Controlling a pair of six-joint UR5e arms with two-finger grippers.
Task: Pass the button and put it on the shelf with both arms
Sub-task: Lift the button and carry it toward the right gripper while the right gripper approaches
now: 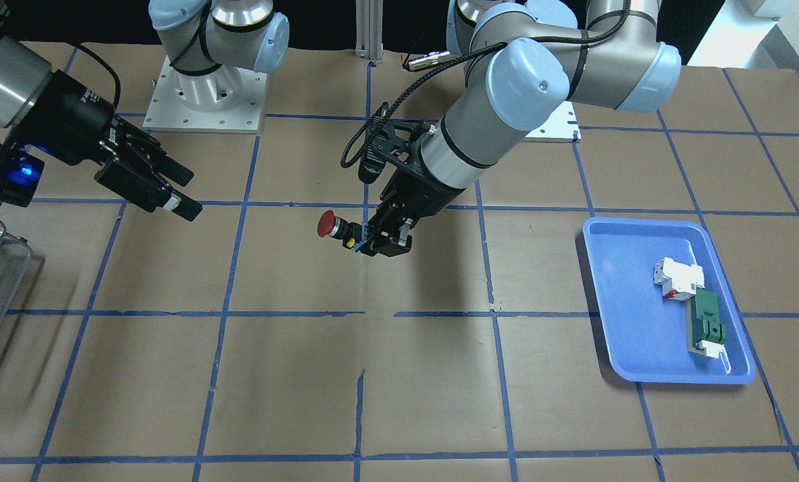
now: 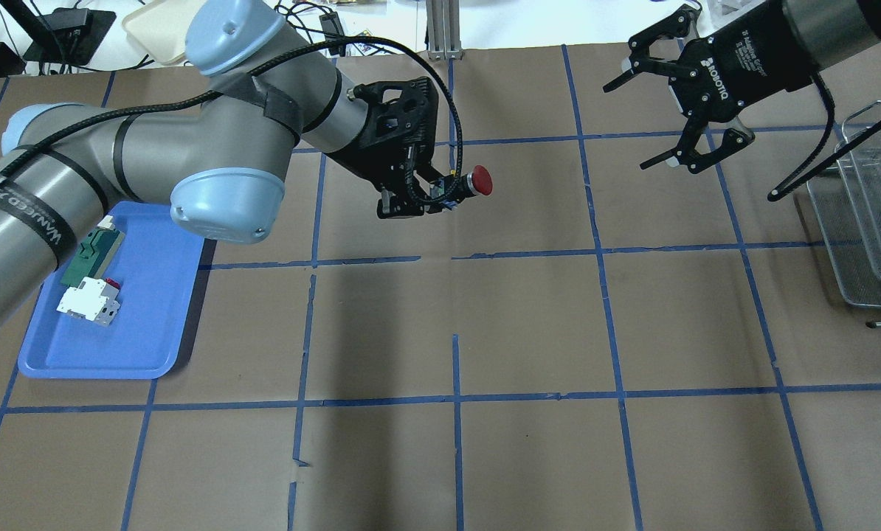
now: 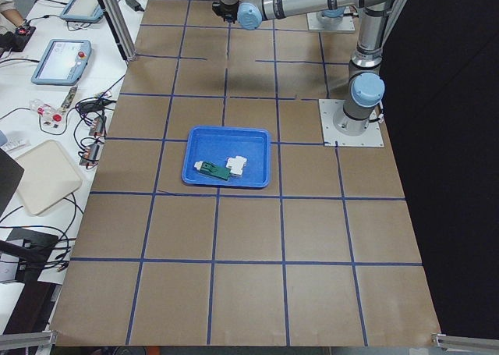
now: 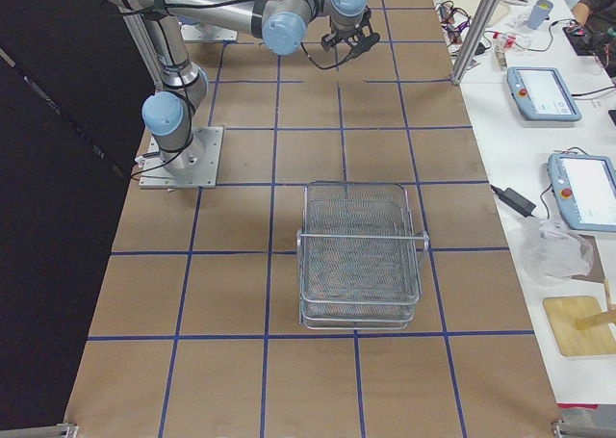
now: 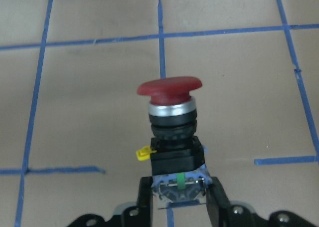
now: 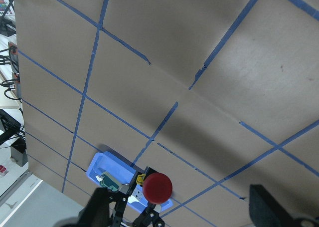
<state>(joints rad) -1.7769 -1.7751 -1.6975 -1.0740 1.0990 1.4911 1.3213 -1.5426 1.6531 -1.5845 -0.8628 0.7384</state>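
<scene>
The button (image 1: 333, 227), with a red mushroom cap and black body, is held in the air over the middle of the table. My left gripper (image 1: 381, 245) is shut on its multicoloured rear block, and the cap points toward my right arm. The button also shows in the overhead view (image 2: 477, 181), the left wrist view (image 5: 172, 118) and the right wrist view (image 6: 158, 188). My right gripper (image 2: 629, 125) is open and empty, a good gap away, facing the button. The see-through shelf (image 2: 865, 221) stands on the table beyond the right gripper.
A blue tray (image 1: 630, 335) on the left arm's side holds a white-and-red block (image 1: 677, 278) and a flat green-and-white part (image 1: 707, 325). Brown paper with blue tape lines covers the table. The shelf also shows in the exterior right view (image 4: 361, 255).
</scene>
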